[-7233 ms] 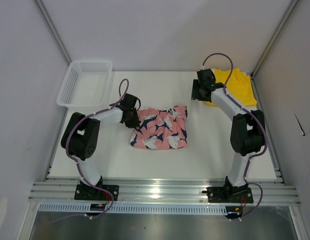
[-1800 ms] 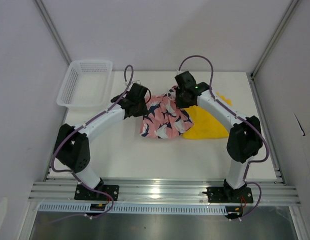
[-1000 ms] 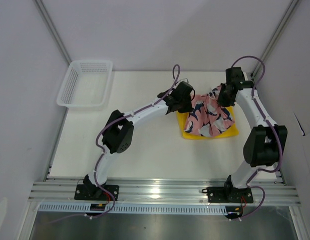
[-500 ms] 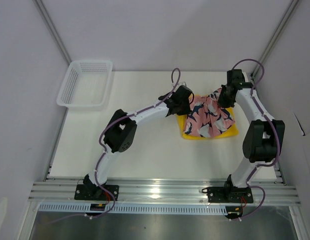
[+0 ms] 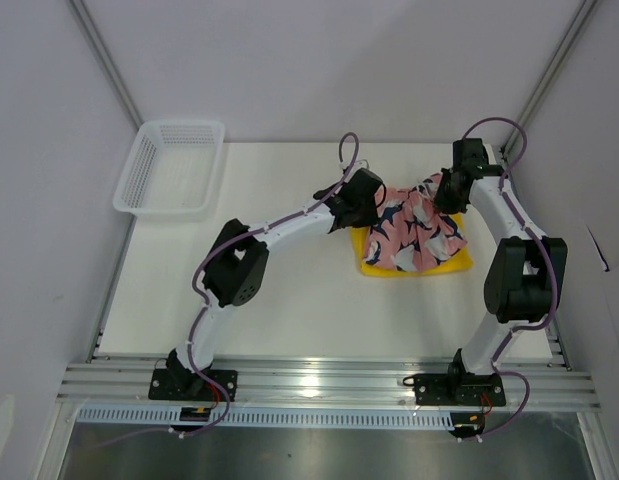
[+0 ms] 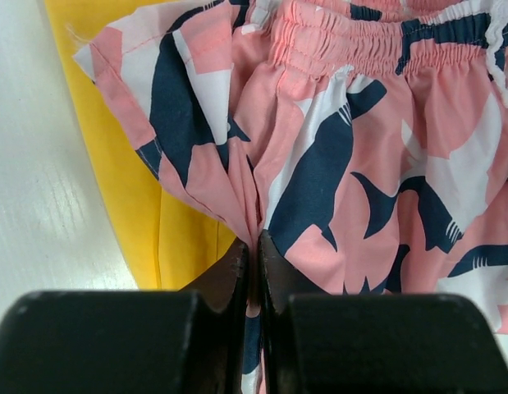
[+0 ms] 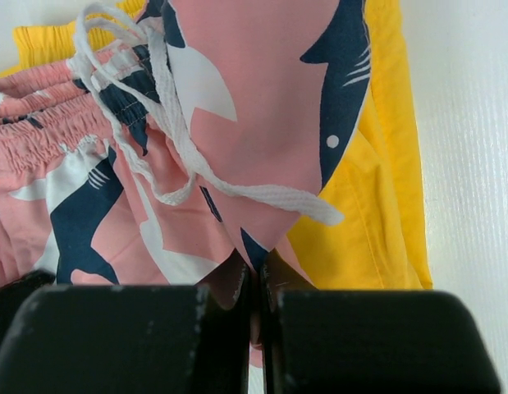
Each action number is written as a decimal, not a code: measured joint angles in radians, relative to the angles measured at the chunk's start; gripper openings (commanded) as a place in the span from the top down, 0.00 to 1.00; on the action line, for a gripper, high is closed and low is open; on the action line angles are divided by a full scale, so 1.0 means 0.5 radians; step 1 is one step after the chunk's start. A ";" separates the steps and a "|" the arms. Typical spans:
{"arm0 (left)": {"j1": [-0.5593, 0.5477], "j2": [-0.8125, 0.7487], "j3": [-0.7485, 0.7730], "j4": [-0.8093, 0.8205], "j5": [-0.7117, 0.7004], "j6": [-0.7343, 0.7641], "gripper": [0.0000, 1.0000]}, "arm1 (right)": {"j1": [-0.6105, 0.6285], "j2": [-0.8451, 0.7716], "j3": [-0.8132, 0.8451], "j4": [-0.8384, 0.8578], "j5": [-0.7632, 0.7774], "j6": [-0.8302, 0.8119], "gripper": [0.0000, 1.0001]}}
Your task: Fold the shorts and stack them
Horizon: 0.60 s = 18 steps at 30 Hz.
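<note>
The pink shorts [image 5: 414,235], of thin soft cloth printed with navy and white whale-like shapes, are found rumpled on top of the yellow shorts [image 5: 372,265], toward 2 o'clock on the white table [image 5: 289,290]. The yellow pair is plain, smooth and flat. Only a strip of it is exposed, along the 3 o'clock, 6 o'clock and 9 o'clock edges of the pink cloth.

The left gripper [image 6: 254,250] is closed to a narrow slit on a pinched fold of the pink shorts at their 10 o'clock corner. Its black, blocky fingers are pressed almost together, with cloth drawn up between them. The right gripper [image 7: 255,275] is clamped in the same way on the pink shorts at their 1 o'clock corner, and soft creases are seen fanning out from each grip.

A gathered, ribbed elastic waistband [image 6: 352,41] is stretched between the two grips. A white braided drawstring [image 7: 184,168] is looped loosely over the print.

A rectangular basket [image 5: 174,165] of white plastic mesh, with a flared rim, is placed at 10 o'clock on the table, well apart from both pairs.
</note>
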 measured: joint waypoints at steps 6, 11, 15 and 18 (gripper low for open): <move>0.000 -0.037 -0.001 -0.011 -0.018 0.004 0.91 | 0.000 -0.001 0.000 0.020 -0.002 0.000 0.98; 0.000 -0.093 -0.002 -0.026 -0.020 0.004 0.90 | 0.000 -0.001 0.000 0.020 -0.014 0.001 0.97; 0.000 -0.117 -0.002 -0.038 -0.022 0.003 0.90 | 0.000 -0.001 0.000 0.020 -0.017 0.001 0.97; 0.000 -0.118 -0.003 -0.057 -0.014 0.002 0.90 | 0.000 -0.001 0.000 0.020 -0.016 0.001 0.97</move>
